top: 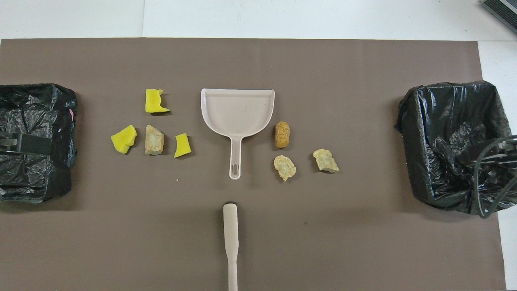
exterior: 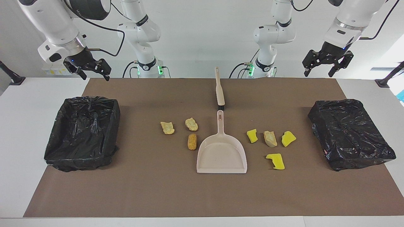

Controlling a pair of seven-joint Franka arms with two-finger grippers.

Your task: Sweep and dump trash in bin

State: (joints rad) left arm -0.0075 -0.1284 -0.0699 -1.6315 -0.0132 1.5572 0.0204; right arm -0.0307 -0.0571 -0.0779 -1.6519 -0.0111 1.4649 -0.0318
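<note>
The trash lies on the brown mat on both sides of a beige dustpan (exterior: 222,154) (top: 237,111). Toward the left arm's end are yellow sponge pieces (exterior: 252,136) (exterior: 288,138) (exterior: 275,161) and a tan lump (exterior: 270,138). Toward the right arm's end are three tan-to-orange lumps (exterior: 167,127) (exterior: 191,124) (exterior: 192,141). A beige-handled brush (exterior: 219,88) (top: 230,238) lies nearer to the robots than the dustpan, in line with its handle. My right gripper (exterior: 96,75) and left gripper (exterior: 317,75) hang high and open, holding nothing, each near its own end's bin.
A bin lined with a black bag (exterior: 83,132) (top: 452,141) stands open at the right arm's end. Another black-bagged bin (exterior: 350,134) (top: 32,141) sits at the left arm's end, its top draped in plastic. The mat (exterior: 157,189) lies on a white table.
</note>
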